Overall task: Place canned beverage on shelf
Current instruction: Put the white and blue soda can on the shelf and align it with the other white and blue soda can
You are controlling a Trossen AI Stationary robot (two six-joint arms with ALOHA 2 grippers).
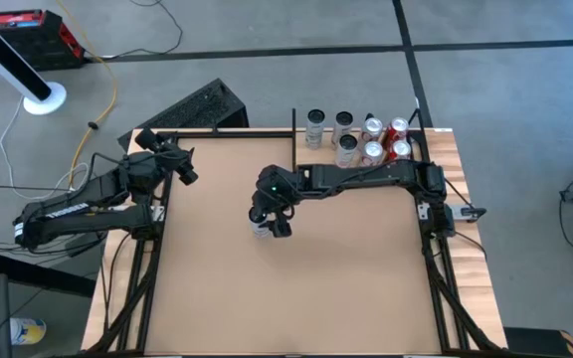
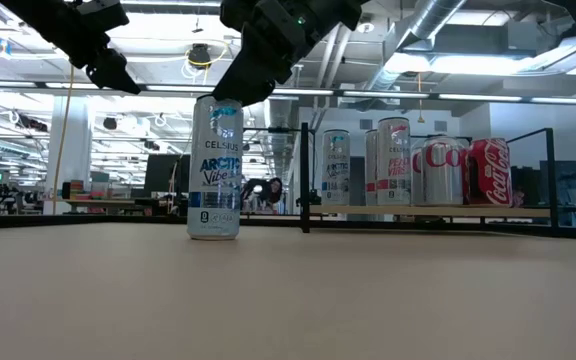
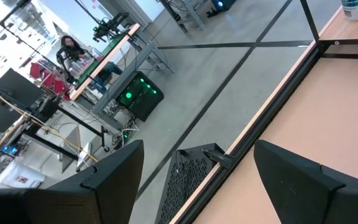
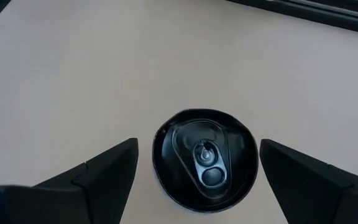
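Right tool [image 4: 194, 171] open, jaws straddling the can [image 4: 205, 160] from above, not touching it. Can upright mid-counter [image 1: 346, 268], well apart from the shelf [image 1: 444, 149] holding seven cans at the far right corner. Left tool [image 1: 185, 171] partly open, empty, far left edge.

You are looking at a brown tabletop [image 1: 296, 278]. A black perforated crate [image 1: 202, 107] is lying just beyond its far left corner. A red case [image 1: 33, 38] is sitting farther left, near a white stand base [image 1: 44, 97].
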